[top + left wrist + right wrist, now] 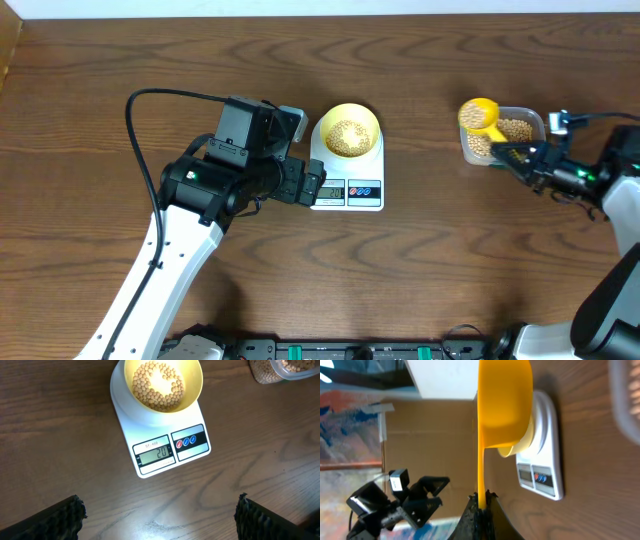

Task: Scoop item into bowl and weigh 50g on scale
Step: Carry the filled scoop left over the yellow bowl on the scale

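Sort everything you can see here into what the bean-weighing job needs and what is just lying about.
Needed: beans, pale yellow bowl, scale, yellow scoop in the right gripper, clear tub of beans.
Not needed: black cable, black hardware at the table's front edge.

All views share the scale [347,190]
Overhead faces straight down; left wrist looks down close; right wrist looks low from the table's [450,280] right edge.

Glossy white plastic scale [129,430] on matt, grained wood table [50,435], beside a smooth yellow scoop [505,405].
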Controlling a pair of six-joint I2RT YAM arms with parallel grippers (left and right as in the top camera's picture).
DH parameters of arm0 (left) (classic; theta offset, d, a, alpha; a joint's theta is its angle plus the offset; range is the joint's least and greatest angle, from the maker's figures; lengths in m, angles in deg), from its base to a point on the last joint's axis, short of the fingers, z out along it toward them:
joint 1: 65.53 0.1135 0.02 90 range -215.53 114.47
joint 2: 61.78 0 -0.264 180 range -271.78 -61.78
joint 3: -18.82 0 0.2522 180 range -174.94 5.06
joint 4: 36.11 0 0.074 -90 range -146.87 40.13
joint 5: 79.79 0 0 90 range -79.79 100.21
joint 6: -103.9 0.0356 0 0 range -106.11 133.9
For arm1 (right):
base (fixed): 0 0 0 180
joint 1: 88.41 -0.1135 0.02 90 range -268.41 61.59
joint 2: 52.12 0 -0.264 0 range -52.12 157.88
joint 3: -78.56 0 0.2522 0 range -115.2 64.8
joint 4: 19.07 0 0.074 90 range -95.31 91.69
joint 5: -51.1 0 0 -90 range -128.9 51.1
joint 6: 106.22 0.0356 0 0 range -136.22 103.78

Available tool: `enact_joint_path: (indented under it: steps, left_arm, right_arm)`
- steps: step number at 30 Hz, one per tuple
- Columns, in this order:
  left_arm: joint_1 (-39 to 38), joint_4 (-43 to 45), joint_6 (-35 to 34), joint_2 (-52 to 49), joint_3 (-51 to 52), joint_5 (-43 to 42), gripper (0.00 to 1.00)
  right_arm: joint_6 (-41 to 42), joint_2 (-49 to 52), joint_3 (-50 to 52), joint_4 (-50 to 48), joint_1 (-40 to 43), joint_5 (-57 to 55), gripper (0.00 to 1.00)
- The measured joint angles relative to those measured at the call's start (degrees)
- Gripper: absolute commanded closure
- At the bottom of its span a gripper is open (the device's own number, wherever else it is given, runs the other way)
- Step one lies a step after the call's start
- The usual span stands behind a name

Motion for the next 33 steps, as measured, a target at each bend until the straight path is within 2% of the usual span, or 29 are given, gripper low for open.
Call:
enact_joint_path:
  steps: [19, 24, 33]
  left_arm:
    - [0.00, 0.00, 0.02, 0.00, 0.00, 0.00, 0.02]
    - [0.00, 0.00, 0.00, 0.00, 0.00, 0.00, 0.02]
    - [0.00, 0.00, 0.00, 0.00, 0.00, 0.00, 0.02]
  right_arm:
    - [30.03, 0.00, 0.35, -27.69, -18.69, -5.53, 0.99]
    - [32.04, 0.00, 0.35, -32.39, -25.44, -11.23, 0.99]
    - [27.39, 0.00, 0.35, -33.94, -36.13, -25.27, 0.99]
